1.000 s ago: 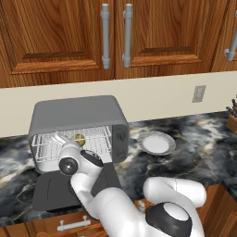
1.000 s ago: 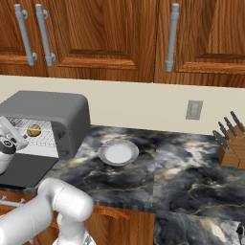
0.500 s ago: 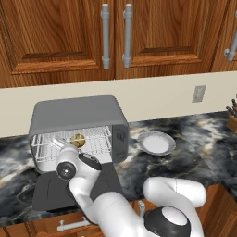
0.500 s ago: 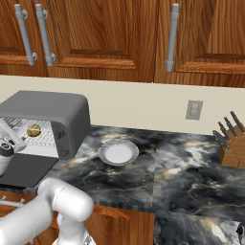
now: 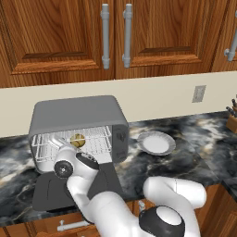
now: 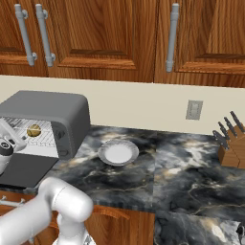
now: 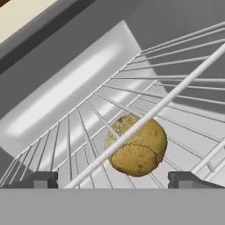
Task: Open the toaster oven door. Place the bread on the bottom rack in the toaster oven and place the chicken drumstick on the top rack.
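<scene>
Glossy white rounded arm (image 5: 115, 208) segments with dark circular joint caps.

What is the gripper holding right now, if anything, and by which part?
Nothing. The gripper is open, its fingertips spread wide apart. The bread lies on a wire rack inside the toaster oven, ahead of the tips and untouched.

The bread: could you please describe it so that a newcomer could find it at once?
Find the grey toaster oven on the marble counter, its door folded down. Inside, on a wire rack, lies the bread. It is a small, round, yellowish-brown roll, the one rounded thing among silver wires.
</scene>
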You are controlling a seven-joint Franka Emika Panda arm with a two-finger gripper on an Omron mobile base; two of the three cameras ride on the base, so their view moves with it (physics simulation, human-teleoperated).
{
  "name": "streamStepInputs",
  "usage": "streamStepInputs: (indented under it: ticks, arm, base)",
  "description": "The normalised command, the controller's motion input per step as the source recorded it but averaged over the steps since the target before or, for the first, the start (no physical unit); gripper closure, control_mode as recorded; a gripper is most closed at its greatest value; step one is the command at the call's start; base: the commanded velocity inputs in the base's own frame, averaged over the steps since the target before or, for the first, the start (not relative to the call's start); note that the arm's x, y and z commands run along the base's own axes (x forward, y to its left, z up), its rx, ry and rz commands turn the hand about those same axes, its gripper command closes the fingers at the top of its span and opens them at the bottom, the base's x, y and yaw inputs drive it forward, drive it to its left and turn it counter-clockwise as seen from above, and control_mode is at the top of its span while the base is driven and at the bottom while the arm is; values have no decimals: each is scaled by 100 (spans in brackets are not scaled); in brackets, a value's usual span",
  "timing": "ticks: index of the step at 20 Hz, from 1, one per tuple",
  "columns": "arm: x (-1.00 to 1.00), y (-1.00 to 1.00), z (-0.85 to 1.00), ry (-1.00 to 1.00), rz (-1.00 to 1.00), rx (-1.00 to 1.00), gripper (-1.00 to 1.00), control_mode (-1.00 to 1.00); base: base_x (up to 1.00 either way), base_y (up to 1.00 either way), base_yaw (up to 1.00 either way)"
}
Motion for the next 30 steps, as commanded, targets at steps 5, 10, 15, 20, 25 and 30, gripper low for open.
streamStepInputs:
  ticks: [5, 10, 15, 20, 25, 30]
  arm:
    - [17, 4, -4, 5, -3, -4, -100, -100]
    - [17, 2, -5, 4, -1, -5, -100, -100]
    - [6, 5, -17, 4, 0, -8, -100, -100]
    - [6, 4, -24, 8, 0, -9, -100, -100]
    - [1, 7, -31, 13, 0, -10, -100, -100]
    - [0, 9, -31, 10, 0, -8, -100, -100]
  base:
    - [0, 0, 0]
    - [0, 0, 0]
    - [0, 0, 0]
    - [0, 0, 0]
    - [0, 0, 0]
    - [0, 0, 0]
